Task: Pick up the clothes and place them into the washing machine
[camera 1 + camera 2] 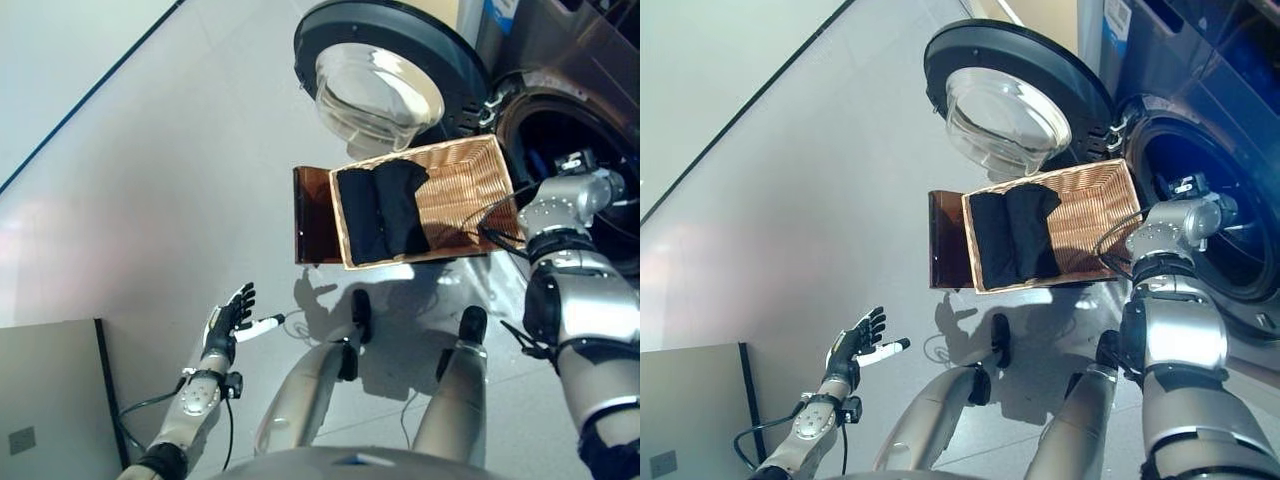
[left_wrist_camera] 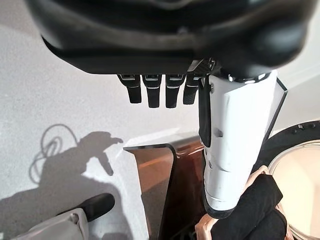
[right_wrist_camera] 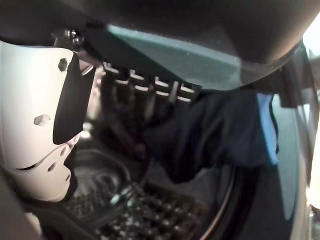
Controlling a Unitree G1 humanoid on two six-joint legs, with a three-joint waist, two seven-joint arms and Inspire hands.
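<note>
Currently, clothes being loaded from basket to washing machine drum.
Nearest, left hand [image 1: 228,322] hangs open over the floor; beyond, dark clothes [image 1: 385,210] lie folded in the wicker basket [image 1: 470,180]; farthest, right hand [image 3: 145,107] inside the washing machine [image 1: 1200,130] apparently releases a dark garment [image 3: 220,130]. Soft, light cloth: gather a fold. No writing legible.

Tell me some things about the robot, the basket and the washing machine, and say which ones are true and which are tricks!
1. The washing machine door is open. True.
2. The wicker basket is empty. False: dark clothes lie in it.
3. The right hand reaches into the drum, dark cloth at its fingers. True.
4. The left hand holds clothes. False: it is open, holding nothing.
</note>
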